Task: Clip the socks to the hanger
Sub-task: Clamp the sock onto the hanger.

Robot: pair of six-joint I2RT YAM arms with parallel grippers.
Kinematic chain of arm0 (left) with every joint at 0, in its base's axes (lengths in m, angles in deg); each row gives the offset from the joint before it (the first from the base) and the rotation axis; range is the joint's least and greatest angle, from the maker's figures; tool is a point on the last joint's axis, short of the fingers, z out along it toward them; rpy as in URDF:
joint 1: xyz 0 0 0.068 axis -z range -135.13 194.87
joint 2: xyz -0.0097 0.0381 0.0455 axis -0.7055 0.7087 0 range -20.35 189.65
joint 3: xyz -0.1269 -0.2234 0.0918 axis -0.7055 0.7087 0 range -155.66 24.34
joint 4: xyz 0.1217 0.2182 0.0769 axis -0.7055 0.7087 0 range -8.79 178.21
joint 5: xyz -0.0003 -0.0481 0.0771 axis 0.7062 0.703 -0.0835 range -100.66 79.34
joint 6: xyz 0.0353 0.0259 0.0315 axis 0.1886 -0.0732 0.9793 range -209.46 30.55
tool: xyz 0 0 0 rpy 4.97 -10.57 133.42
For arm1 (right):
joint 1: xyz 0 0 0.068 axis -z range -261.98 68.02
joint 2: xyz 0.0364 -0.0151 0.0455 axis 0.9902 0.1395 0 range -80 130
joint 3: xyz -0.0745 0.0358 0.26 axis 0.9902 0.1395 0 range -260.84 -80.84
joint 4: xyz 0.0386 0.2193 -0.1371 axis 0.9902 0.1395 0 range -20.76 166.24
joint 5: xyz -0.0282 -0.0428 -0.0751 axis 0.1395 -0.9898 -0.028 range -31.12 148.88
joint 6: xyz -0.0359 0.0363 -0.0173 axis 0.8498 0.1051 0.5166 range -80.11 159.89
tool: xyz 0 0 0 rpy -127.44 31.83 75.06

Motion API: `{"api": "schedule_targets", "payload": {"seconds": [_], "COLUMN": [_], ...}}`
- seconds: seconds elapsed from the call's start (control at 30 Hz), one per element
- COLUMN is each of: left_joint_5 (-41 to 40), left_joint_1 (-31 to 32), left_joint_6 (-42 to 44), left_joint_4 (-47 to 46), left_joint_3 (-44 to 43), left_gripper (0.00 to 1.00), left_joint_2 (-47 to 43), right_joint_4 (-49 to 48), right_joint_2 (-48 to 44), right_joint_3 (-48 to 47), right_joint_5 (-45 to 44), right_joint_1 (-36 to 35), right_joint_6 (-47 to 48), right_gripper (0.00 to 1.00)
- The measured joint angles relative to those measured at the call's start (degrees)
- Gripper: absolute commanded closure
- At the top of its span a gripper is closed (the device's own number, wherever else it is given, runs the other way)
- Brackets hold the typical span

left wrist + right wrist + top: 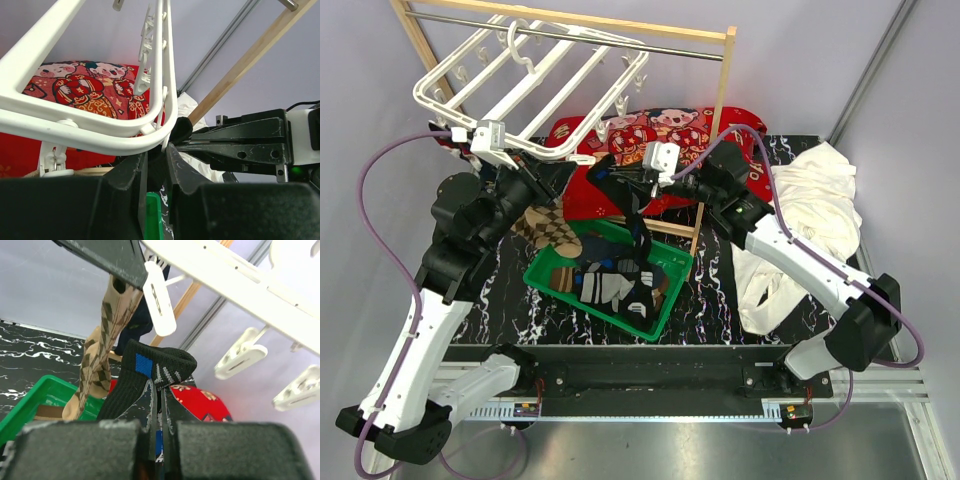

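From above: the white hanger [425, 95] hangs tilted from the wooden rack [715, 100]. My left gripper [560, 172] is at the hanger's near edge and my right gripper [620, 178] is just beside it. A black sock [638, 235] dangles from the right one toward the green basket [672, 295], where more socks [610, 290] lie. An argyle sock [545, 230] hangs beneath my left gripper. A red cloth [670, 125] lies behind and a white cloth [810, 200] to the right.

Left wrist: my left jaws are drawn almost together just under the hanger's rounded corner. I cannot tell what, if anything, they pinch. My right gripper reaches in from the right, its tips close to mine.

Right wrist: my right jaws are clamped on the black sock's cuff, its blue patch and grey stripes showing. Above, one white clip [157, 300] sits against one of my left fingers [110, 255], with the argyle sock hanging below.
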Motion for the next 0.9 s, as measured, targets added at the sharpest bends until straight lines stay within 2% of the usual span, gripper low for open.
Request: {"api": "schedule_targets", "payload": {"seconds": [0.9], "left_joint_5": [-0.11], "left_joint_1": [0.00], "left_joint_6": [0.61], "left_joint_4": [0.79], "left_joint_3": [-0.42], "left_gripper": [1.00], "left_joint_2": [0.04], "right_joint_4": [8.41], "right_joint_2": [4.81], "right_joint_3": [-11.43], "right_joint_5": [7.13], "right_joint_1": [0.87], "right_joint_6": [6.78], "right_gripper": [1.00]}}
